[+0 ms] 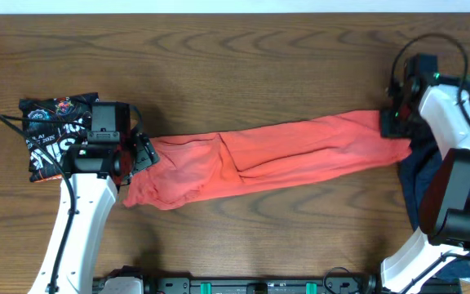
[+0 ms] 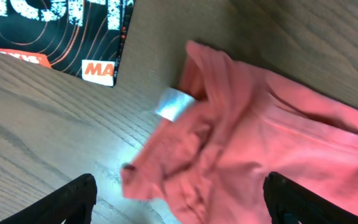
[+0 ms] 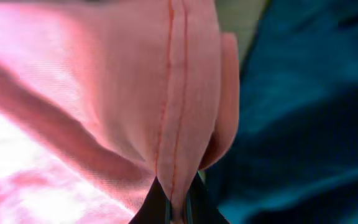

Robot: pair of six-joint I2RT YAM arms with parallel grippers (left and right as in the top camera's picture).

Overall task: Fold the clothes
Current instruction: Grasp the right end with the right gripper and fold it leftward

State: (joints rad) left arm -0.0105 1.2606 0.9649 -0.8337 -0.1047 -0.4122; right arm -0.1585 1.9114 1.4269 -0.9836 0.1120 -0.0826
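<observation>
A coral-red garment (image 1: 268, 159) lies stretched in a long band across the table. My right gripper (image 1: 395, 122) is shut on its right end; the right wrist view shows the stitched hem (image 3: 178, 124) pinched between the fingers (image 3: 178, 208). My left gripper (image 1: 137, 155) is open over the bunched left end (image 2: 216, 155), its fingers wide apart on either side of the cloth (image 2: 179, 202). A grey label (image 2: 174, 103) shows on the bunched cloth.
A folded black printed garment (image 1: 51, 131) lies at the far left, also seen in the left wrist view (image 2: 61, 31). A dark blue garment (image 1: 427, 175) is heaped at the right edge under the right arm, also in the right wrist view (image 3: 303, 112).
</observation>
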